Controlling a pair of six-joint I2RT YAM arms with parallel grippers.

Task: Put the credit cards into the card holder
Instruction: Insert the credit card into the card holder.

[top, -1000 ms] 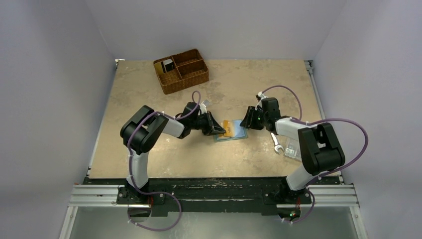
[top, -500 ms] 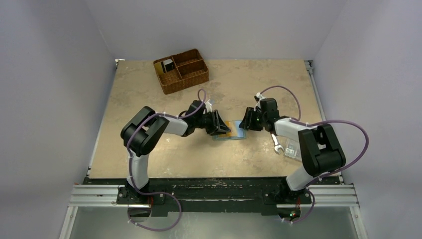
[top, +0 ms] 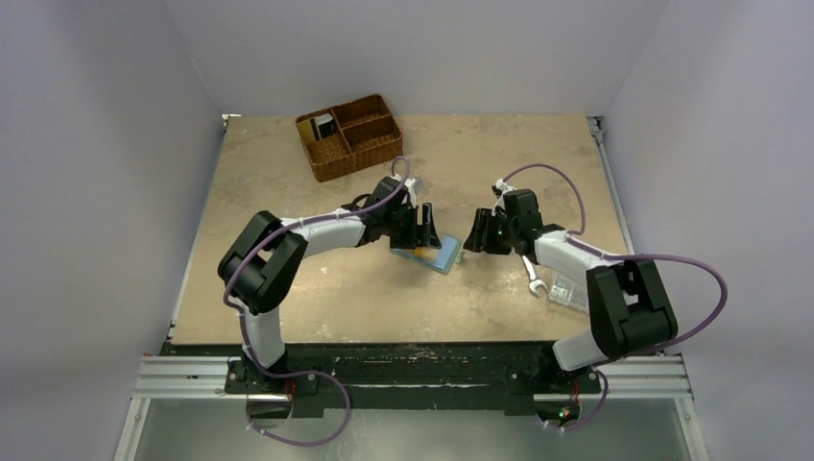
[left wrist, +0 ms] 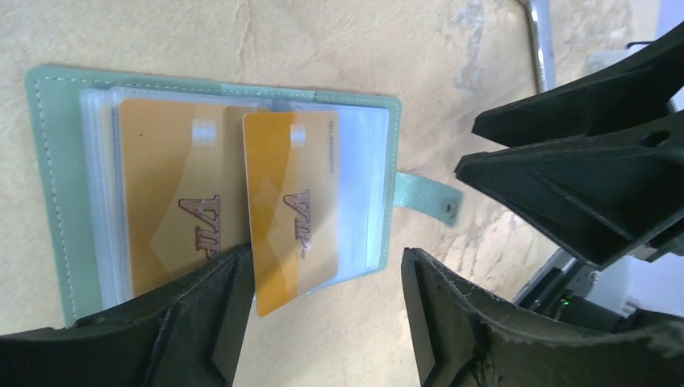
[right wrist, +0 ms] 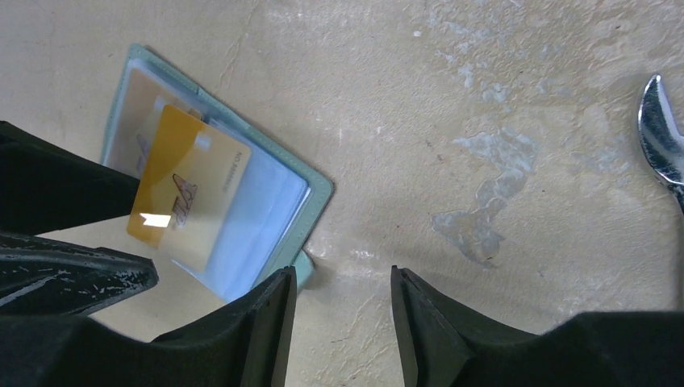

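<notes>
The teal card holder (left wrist: 50, 161) lies open on the table, its clear sleeves facing up. One orange credit card (left wrist: 161, 201) sits in its left sleeve. A second orange card (left wrist: 290, 210) lies half in the right sleeve, its lower end sticking out past the rim. My left gripper (left wrist: 327, 278) is open just over that end, one finger (left wrist: 202, 314) right beside the card's edge. My right gripper (right wrist: 343, 282) is open at the holder's strap corner (right wrist: 305, 266), holding nothing. From above, the holder (top: 434, 256) lies between both grippers (top: 422, 229) (top: 477, 235).
A brown wicker basket (top: 370, 144) at the back holds more cards (top: 322, 127) in its left compartment. A silver wrench (top: 534, 277) and a clear plastic box (top: 568, 290) lie in front of the right forearm. The wrench head (right wrist: 661, 129) shows at the right wrist view's edge.
My left gripper has gone from shut to open, letting go of the orange card, and has moved toward the back. The holder has slid left and turned. The right jaws have widened a little.
</notes>
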